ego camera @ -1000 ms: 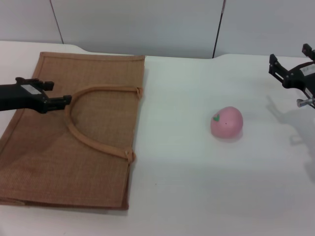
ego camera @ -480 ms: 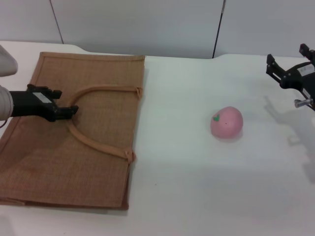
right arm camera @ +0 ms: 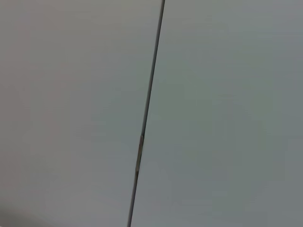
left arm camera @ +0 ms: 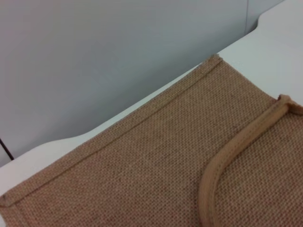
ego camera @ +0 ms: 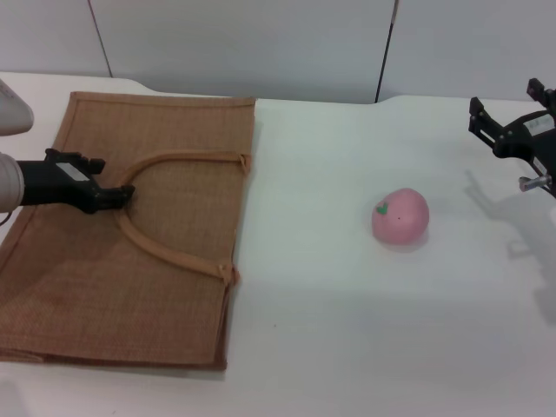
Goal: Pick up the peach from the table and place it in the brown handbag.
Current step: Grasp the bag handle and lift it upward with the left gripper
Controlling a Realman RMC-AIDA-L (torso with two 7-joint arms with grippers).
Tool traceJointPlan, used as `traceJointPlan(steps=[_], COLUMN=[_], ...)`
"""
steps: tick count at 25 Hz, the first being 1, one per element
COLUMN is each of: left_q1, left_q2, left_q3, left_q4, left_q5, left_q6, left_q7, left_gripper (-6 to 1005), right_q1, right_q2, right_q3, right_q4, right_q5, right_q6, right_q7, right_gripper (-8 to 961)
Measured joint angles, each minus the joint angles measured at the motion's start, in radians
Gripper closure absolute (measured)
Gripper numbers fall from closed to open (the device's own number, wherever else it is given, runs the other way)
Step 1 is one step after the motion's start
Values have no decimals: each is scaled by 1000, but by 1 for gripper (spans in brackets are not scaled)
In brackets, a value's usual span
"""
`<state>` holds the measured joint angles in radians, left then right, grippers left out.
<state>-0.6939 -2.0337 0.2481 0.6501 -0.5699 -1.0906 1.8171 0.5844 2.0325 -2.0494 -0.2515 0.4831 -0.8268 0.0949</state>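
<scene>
The pink peach (ego camera: 400, 215) sits on the white table (ego camera: 347, 330), right of centre. The brown handbag (ego camera: 174, 287) lies flat on the table's left side, with its loop handle (ego camera: 165, 248) resting on top. My left gripper (ego camera: 120, 195) reaches in from the left, low over the bag, with its tip at the curve of the handle. The left wrist view shows the bag's weave (left arm camera: 142, 156) and part of the handle (left arm camera: 222, 165). My right gripper (ego camera: 506, 109) hovers open and empty at the far right, well beyond and above the peach.
A grey panelled wall (ego camera: 261, 43) stands behind the table's back edge. The right wrist view shows only wall panels with a dark seam (right arm camera: 144, 118). The table reaches from the bag to the right edge, with the peach alone on it.
My left gripper has moved right and down across the bag to the handle's curve, then held nearly still. The right gripper has shifted slightly. The peach and bag have not moved.
</scene>
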Motion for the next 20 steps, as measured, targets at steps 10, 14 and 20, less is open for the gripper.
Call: traceJointPlan(steps=[10,14,20], left_q1=[-17,-22,-37], left_q2=[0,0,-1], left_q3=[0,0,0], left_q4=[-40,-42,-59], left_q5=[-1,-1,-2], left_q6=[42,48,62], left_q7=[5,7,10], left_gripper=[426,426,427], right_q1=[0,0,2], right_q2=[0,0,0], right_q3=[0,0,0], right_q4=[0,0,0], right_q5=[0,0,0], right_q6=[0,0,0], right_q7=[0,0,0], right_gripper=[93,94,95])
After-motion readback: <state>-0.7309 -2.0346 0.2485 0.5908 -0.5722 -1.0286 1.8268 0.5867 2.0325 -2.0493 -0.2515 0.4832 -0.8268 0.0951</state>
